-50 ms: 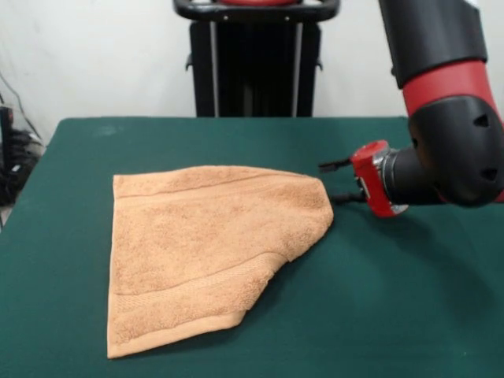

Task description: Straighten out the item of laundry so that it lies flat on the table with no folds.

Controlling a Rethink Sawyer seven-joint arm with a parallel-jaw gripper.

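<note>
Green table point(409, 315) fills most of the frame, cloth smooth, a faint pale smudge near its far left corner. Towel point(205, 244) sits left of centre on it, orange-tan terry, clearly not flat: right side is folded over, so the outline is a lopsided trapezoid instead of a rectangle. Left edge runs straight, nearly top to bottom of the cloth; top edge runs right to a rounded corner near the pincer; from there a diagonal folded edge drops back down-left to the near edge. Ribbed band point(197, 285) shows near the near short end, running up-right and ending at the fold; a second faint band line sits just under the top edge. Fold flap casts a thin shadow on the table along the diagonal. Arm point(453, 134) comes in from the upper right, black upper link, red collar, big black elbow housing, then a red wrist ring pointing left. Gripper point(339, 181) is horizontal, aimed at the towel's upper right corner, just beside it, not touching. Two thin black fingers point(334, 164) stand apart, one above the other, nothing between them, so the pincer is spread and empty. Black pedestal point(256, 63) stands behind the table's far edge, white wall behind.
</note>
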